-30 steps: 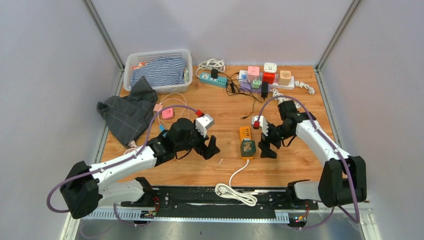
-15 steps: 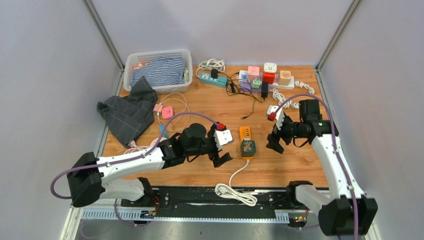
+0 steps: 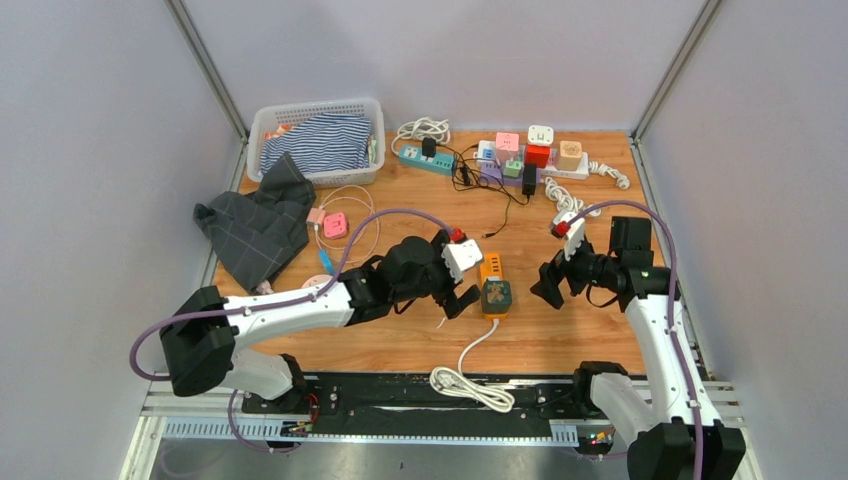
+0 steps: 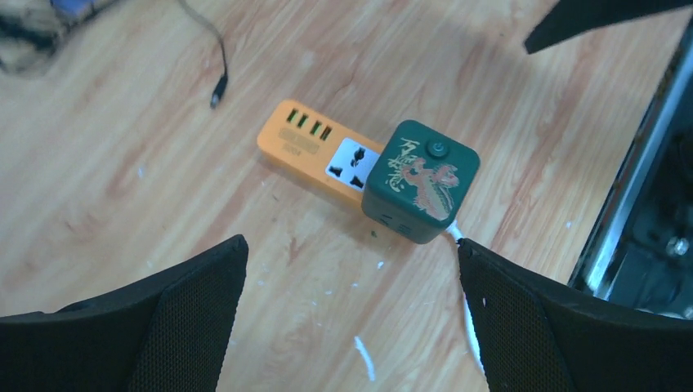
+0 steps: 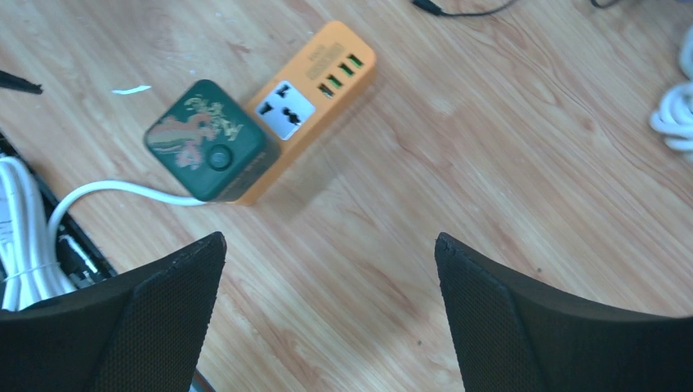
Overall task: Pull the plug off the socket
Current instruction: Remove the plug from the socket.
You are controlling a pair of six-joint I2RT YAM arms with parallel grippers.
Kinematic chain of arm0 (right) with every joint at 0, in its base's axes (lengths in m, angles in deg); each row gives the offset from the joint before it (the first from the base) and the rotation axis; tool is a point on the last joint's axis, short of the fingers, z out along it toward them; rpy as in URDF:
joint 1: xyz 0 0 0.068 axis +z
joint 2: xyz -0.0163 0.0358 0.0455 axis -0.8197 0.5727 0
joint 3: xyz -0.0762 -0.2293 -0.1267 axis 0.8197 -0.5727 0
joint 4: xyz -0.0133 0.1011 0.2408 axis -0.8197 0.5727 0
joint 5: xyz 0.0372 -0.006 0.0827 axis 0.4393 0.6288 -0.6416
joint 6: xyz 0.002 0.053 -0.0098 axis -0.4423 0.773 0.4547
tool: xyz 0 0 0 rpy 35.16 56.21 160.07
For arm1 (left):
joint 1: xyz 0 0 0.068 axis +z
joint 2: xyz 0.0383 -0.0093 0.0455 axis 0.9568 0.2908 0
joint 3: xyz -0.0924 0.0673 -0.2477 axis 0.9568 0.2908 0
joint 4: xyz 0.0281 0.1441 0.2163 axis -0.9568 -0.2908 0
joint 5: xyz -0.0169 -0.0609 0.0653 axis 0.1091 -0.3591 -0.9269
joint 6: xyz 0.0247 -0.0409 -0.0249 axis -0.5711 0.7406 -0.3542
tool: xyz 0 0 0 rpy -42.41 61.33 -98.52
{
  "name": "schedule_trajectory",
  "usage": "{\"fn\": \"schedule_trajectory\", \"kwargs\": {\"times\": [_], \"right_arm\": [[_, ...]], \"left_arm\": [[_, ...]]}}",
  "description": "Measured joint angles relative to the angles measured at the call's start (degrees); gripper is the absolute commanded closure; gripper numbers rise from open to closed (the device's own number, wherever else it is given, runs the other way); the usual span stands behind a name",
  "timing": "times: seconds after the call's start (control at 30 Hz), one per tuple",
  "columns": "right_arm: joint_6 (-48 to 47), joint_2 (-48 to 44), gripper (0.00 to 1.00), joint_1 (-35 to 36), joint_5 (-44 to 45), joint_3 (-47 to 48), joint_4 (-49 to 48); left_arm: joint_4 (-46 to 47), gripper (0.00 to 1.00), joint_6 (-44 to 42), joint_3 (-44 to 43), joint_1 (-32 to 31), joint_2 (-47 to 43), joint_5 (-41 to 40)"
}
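Note:
An orange power strip (image 3: 490,268) lies mid-table with a dark green cube plug (image 3: 496,296) seated on its near end; its white cord (image 3: 478,345) runs toward the front edge. Both show in the left wrist view, strip (image 4: 315,145) and cube (image 4: 421,180), and in the right wrist view, strip (image 5: 323,77) and cube (image 5: 208,140). My left gripper (image 3: 465,299) is open, just left of the cube, above the wood (image 4: 351,249). My right gripper (image 3: 548,290) is open, a short way right of the cube (image 5: 329,241).
A white basket (image 3: 262,124) of clothes and a grey cloth (image 3: 255,225) lie far left. A pink socket (image 3: 335,226) with cables sits beside them. More power strips and coloured cube adapters (image 3: 525,152) line the far edge. A coiled white cable (image 3: 470,385) lies at the front rail.
My left gripper has moved right, from well left of the strip to right beside the green cube. My right gripper has drawn back to the right, away from the strip.

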Motion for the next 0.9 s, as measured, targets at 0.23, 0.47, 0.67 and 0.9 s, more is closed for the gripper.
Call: {"fn": "schedule_trajectory", "kwargs": {"times": [0.23,0.47,0.67,0.9], "right_arm": [[4.5,0.8,0.02,-1.4,4.9,0.0,-3.0],[6.7,1.5,0.03,-1.9,6.9,0.0,-4.2],[7.5,2.9,0.04,-2.0,7.2,0.0,-4.4],[7.6,3.1,0.04,-2.0,7.4,0.0,-5.0]], "left_arm": [[-0.2,0.00,25.1,0.4,-0.9,1.5,-11.5],[-0.2,0.00,38.0,0.2,-6.2,2.3,-19.4],[-0.7,0.00,42.5,-0.9,-7.0,5.0,-24.0],[-18.9,0.00,47.1,-19.6,-9.8,16.6,-33.5]]}}
